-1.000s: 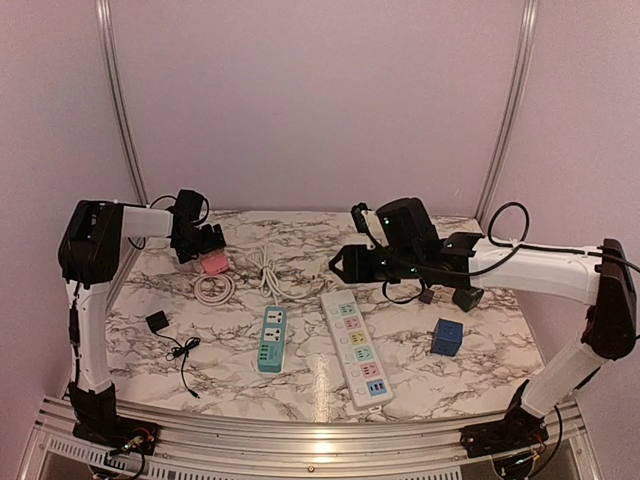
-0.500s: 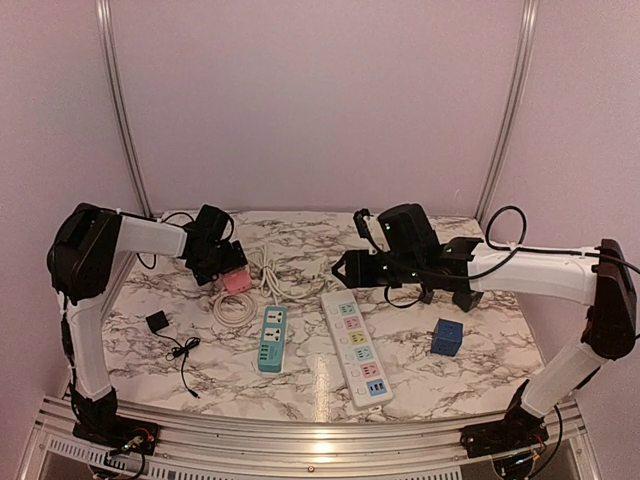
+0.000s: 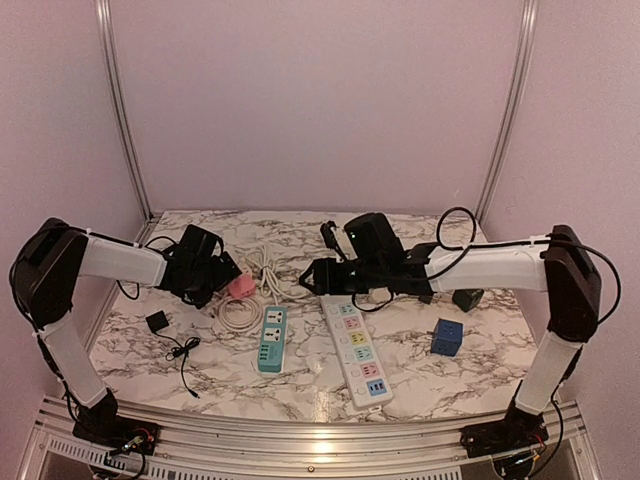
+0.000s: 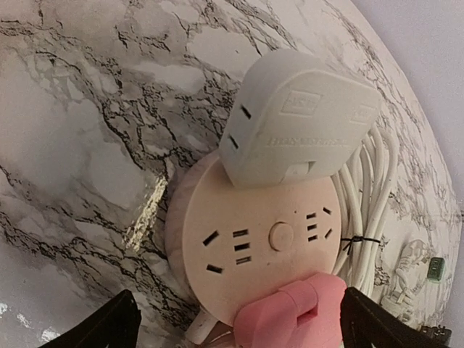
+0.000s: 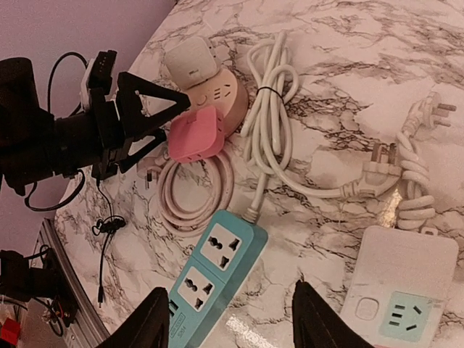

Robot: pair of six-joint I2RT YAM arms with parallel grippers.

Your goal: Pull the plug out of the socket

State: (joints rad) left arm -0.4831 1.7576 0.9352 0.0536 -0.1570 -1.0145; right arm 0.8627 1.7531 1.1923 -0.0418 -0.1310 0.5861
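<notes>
A round peach socket (image 4: 254, 246) lies on the marble table with a white adapter (image 4: 297, 119) plugged in on its far side and a pink plug (image 4: 293, 319) on its near side. My left gripper (image 4: 239, 330) is open, its black fingers wide apart on either side of the pink plug without touching it. In the right wrist view the socket (image 5: 221, 94), pink plug (image 5: 196, 134) and left gripper (image 5: 156, 123) show at upper left. My right gripper (image 5: 235, 326) is open and empty above the table between the teal power strip (image 5: 214, 272) and the far end of the long white one. In the top view the pink plug (image 3: 240, 286) sits beside the left gripper (image 3: 205, 272).
The socket's pink cord coil (image 5: 196, 192) lies beside the teal strip. A bundled white cable (image 5: 272, 94) runs between the socket and a long white power strip (image 3: 357, 347). A blue cube (image 3: 446, 337), a dark block (image 3: 466, 298) and a small black charger (image 3: 157, 322) also lie on the table.
The round socket with its plugs and cord coil has shifted right and nearer, along with my left gripper. My right gripper has moved left, near the far end of the white strip.
</notes>
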